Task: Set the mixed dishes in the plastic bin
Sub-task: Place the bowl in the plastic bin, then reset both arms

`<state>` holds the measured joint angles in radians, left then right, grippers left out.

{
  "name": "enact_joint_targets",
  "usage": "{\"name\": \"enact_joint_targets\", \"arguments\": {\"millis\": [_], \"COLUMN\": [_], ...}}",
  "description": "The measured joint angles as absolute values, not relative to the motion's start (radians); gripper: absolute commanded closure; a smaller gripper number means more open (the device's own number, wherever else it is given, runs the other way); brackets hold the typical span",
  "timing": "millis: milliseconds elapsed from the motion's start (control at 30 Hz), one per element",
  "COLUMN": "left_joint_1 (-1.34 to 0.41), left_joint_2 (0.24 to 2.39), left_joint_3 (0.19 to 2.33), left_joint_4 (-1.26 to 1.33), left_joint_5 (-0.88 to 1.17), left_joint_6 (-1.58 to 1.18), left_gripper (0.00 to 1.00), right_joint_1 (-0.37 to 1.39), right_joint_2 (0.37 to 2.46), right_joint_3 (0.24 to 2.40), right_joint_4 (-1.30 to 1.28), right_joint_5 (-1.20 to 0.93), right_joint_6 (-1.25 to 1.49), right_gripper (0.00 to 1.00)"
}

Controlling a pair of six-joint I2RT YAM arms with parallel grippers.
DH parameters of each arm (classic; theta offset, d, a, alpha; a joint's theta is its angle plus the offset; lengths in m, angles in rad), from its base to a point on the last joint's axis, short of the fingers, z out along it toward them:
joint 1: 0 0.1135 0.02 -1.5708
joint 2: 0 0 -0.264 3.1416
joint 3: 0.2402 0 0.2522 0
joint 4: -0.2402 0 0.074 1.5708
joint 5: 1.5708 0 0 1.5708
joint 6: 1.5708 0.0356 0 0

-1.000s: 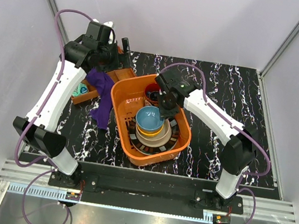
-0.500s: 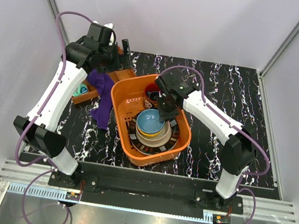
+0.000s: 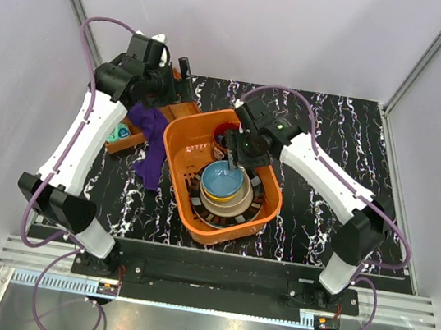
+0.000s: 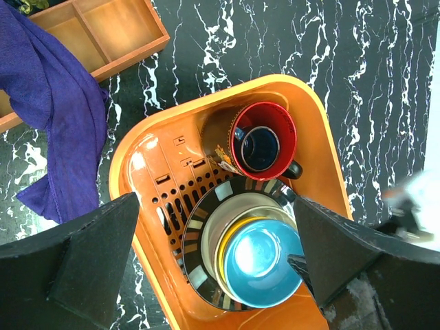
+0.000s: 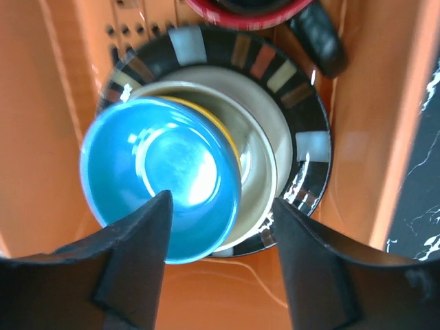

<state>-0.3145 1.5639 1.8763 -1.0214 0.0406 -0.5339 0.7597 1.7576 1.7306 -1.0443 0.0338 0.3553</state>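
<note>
While hanging just above the plastic bin (image 3: 176, 138), caught spread wide and gripping nothing: right gripper (image 5: 220, 206), fingers (image 5: 130, 268) flanking only air. Straight below those fingers, in the bin's near half, nested into one stack: small blue bowl (image 5: 161, 179) on top, cupped in orange-yellow bowl (image 5: 218, 124), cupped in beige bowl (image 5: 258, 158), all resting on dark striped-rim plate (image 5: 302, 103). At the bin's far end, just beside the plate and upright: red mug (image 4: 262, 141), dark handle turned toward the bin's right wall.

No long axis to reckon with among round crockery. Judged to matter instead: the plain vertical line from fingertips down to the blue bowl, perched slightly off-centre on the stack. Off the bin's far-left corner and well apart from the crockery: left gripper (image 4: 216, 206), likewise open and empty, looking down on the bin from a distance. Clearly the nearer arm, by the overhead view: the right.

Beside the bin's left wall, purple cloth (image 3: 151, 142); beyond it, brown compartment tray (image 4: 117, 27). No dish spotted outside the bin. Read as the tail of the task: next, probably a straight lift clear of the bin, minding the stack's top rim. No brand, label or legible writing anywhere.
</note>
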Motion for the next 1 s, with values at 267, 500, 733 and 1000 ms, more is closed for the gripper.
{"name": "enact_joint_targets", "arguments": {"millis": [267, 500, 733, 1000], "left_joint_1": [-0.315, -0.315, -0.315, -0.315], "left_joint_2": [1.507, 1.369, 1.218, 1.045], "left_joint_3": [1.832, 1.747, 1.618, 1.464], "left_joint_4": [-0.961, -0.876, -0.860, -0.915], "left_joint_5": [0.041, -0.016, -0.103, -0.211], "left_joint_6": [-0.542, -0.550, -0.580, -0.635], "left_gripper": [0.01, 0.01, 0.01, 0.01], "right_joint_1": [0.723, 0.532, 0.400, 0.359], "right_joint_2": [1.643, 1.530, 1.414, 1.272], "right_joint_3": [1.781, 1.774, 1.704, 1.582], "right_joint_4": [-1.044, -1.042, -1.043, -1.071], "right_joint_5": [0.093, 0.115, 0.117, 0.141], "right_joint_6": [0.406, 0.443, 0.447, 0.451], "right_gripper": [0.08, 0.00, 0.00, 0.00]}}
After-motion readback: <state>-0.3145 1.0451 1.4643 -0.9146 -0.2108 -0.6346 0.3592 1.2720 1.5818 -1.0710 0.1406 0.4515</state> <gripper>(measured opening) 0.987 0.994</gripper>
